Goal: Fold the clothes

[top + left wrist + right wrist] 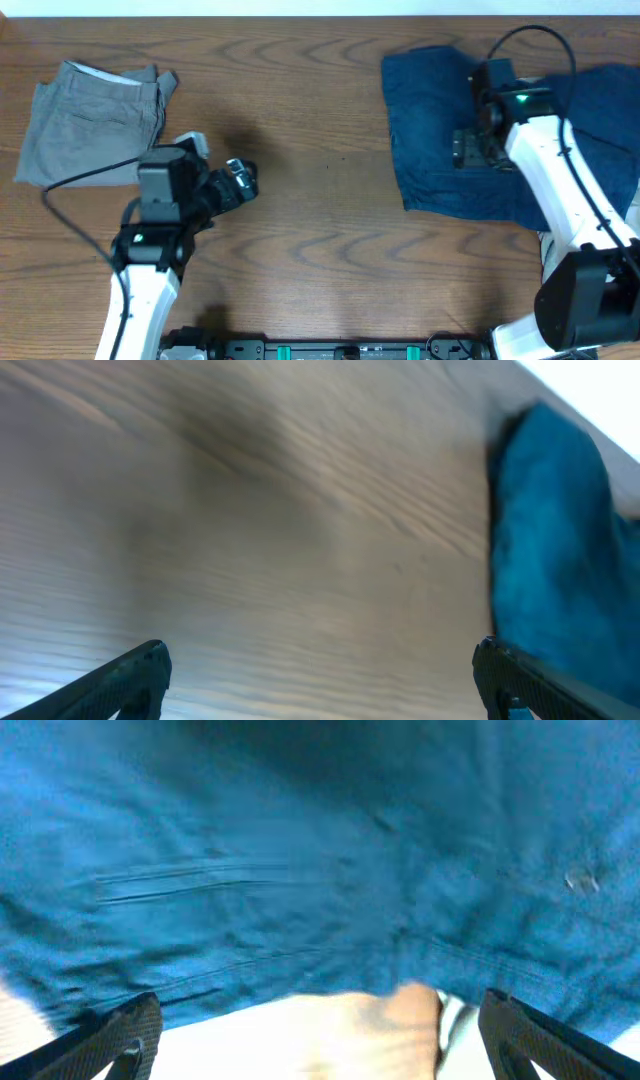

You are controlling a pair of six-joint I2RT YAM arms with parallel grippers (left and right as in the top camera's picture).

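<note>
The work surface is a dark wood-grain table (330, 230), seen from above, with clothes at both far corners.

Far left: a grey pair (85, 125) lies as a compact stack, apparently already folded. A black cable (90, 175) from the left arm runs along its lower edge.

Left of centre: the left gripper (243, 180) hangs over bare wood, just right of the grey pair and well apart from the blue cloth. The left wrist view shows its fingers spread wide with nothing between them.

Right: a navy pair (430, 130) lies spread open and unfolded, reaching to the right edge of the overhead view. The right gripper (468, 150) is over its middle, near the left half. The right wrist view shows its fingers parted and empty, with stitched seams directly beneath. They do not touch the cloth.

Assessment: the navy pair is the outstanding item, and the fold has not begun.

Risks noted:
- A pinch at mid-panel may take only the top layer, or bunch the cloth, causing a crooked fold.
- One-handed pulling may drag the whole garment across the wood, since the left gripper is too far away to hold the other side.
- Left arm travel may tug the cable and disturb the grey stack.
</note>
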